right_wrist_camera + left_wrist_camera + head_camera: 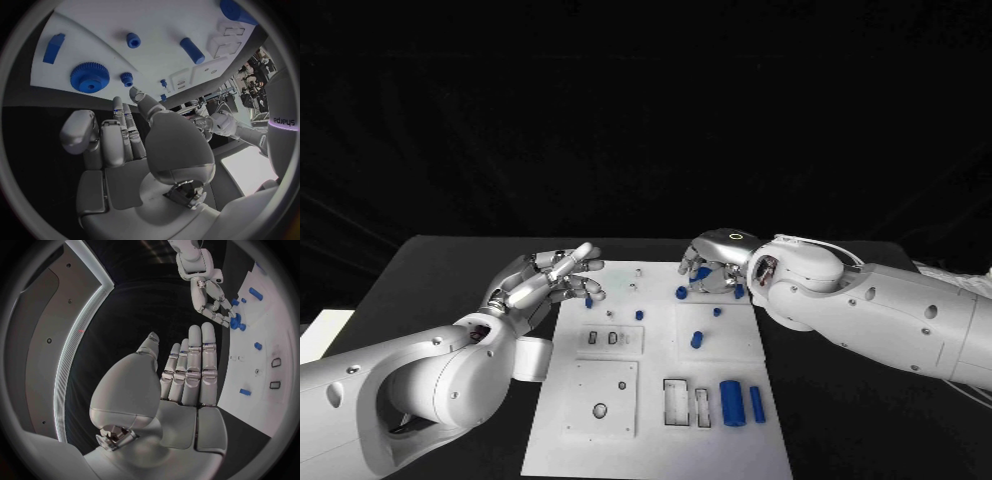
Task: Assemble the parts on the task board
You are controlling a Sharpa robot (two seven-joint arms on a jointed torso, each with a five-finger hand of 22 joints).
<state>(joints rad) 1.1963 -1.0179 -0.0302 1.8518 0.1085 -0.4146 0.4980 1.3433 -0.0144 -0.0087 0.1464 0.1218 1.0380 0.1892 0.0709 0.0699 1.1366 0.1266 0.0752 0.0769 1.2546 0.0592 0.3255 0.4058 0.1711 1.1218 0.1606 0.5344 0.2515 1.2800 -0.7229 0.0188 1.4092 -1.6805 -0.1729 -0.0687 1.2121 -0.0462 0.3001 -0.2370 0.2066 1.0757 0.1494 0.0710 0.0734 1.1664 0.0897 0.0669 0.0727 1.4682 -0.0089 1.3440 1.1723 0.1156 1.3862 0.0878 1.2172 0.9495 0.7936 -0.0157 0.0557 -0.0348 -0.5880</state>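
The white task board lies in the middle of the black table, with blue parts scattered over it. My right hand hovers over the board's far right corner, fingers partly curled and holding nothing. A blue gear lies flat on the board just beyond its fingertips, and a small blue peg stands beside it. My left hand is at the board's far left edge, fingers stretched out straight and empty. A small blue part lies close to its fingertips.
A thick blue cylinder and a long blue bar lie at the board's near right, beside rectangular slots. A shorter blue cylinder lies mid-board. A blue block sits near the gear. Black table surrounds the board.
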